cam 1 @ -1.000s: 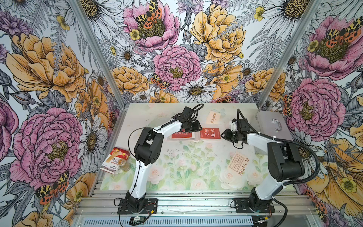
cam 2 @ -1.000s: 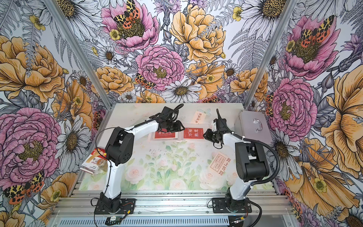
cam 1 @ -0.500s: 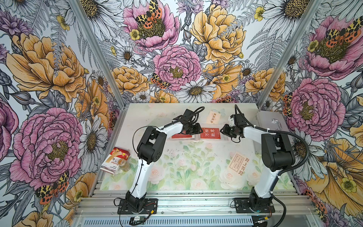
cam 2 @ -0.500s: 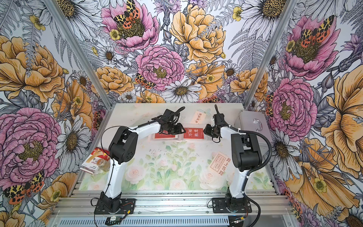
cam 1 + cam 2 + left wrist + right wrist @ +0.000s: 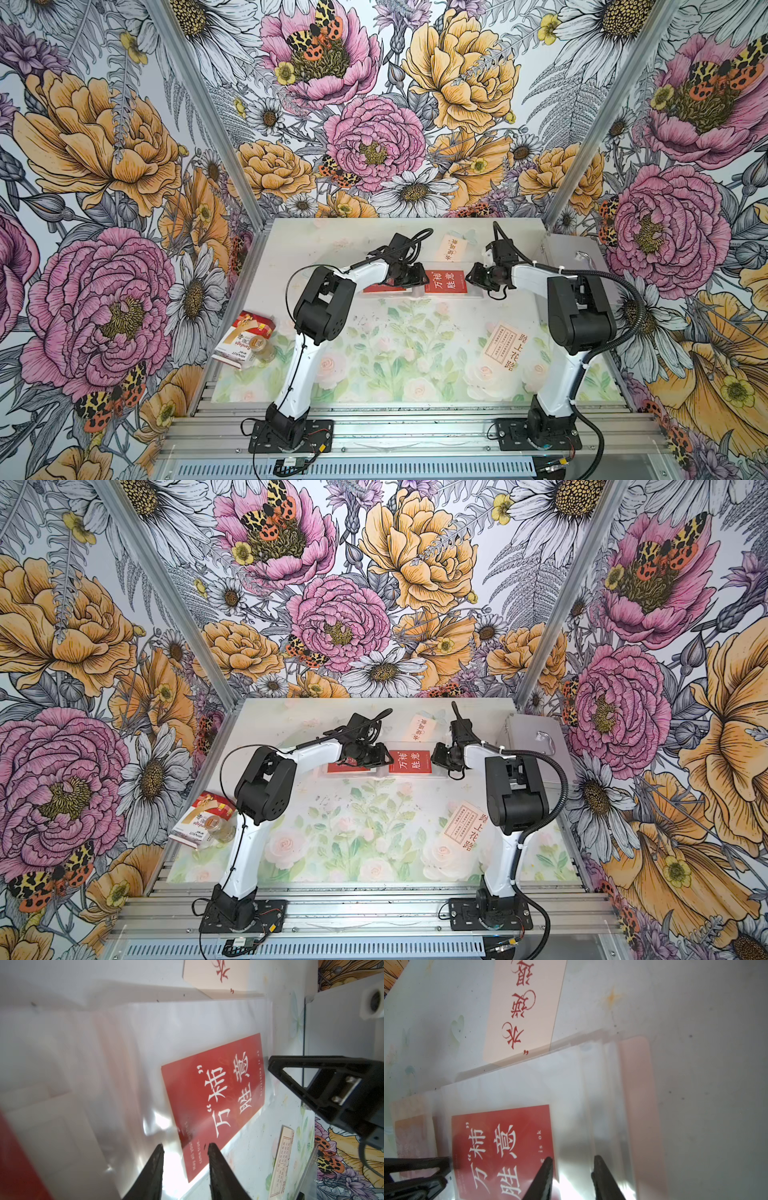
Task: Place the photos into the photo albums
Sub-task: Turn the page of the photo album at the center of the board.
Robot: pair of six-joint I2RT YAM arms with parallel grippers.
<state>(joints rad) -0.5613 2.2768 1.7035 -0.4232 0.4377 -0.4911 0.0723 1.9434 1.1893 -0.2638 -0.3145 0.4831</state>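
Observation:
The photo album (image 5: 415, 294) lies open at the back middle of the table, its clear sleeve (image 5: 124, 1043) and pink cover edge (image 5: 637, 1084) showing. A red photo (image 5: 444, 281) (image 5: 500, 1142) with white characters lies flat on its right page. My left gripper (image 5: 415, 276) (image 5: 186, 1147) hovers open at that photo's left end. My right gripper (image 5: 471, 276) (image 5: 573, 1158) stands open at its right end, over the sleeve. A second red photo (image 5: 378, 287) lies on the left page, partly under my left arm. A cream photo (image 5: 452, 246) (image 5: 525, 1007) lies behind the album, another (image 5: 503, 345) at the front right.
A red-and-white bandage carton (image 5: 245, 338) and a small jar (image 5: 259, 347) lie at the table's left edge. A silver metal case (image 5: 575, 257) stands at the back right, close to my right arm.
My right arm's elbow has swung toward the back and its gripper has edged the same way. The left gripper has lowered slightly. The photos have not moved.

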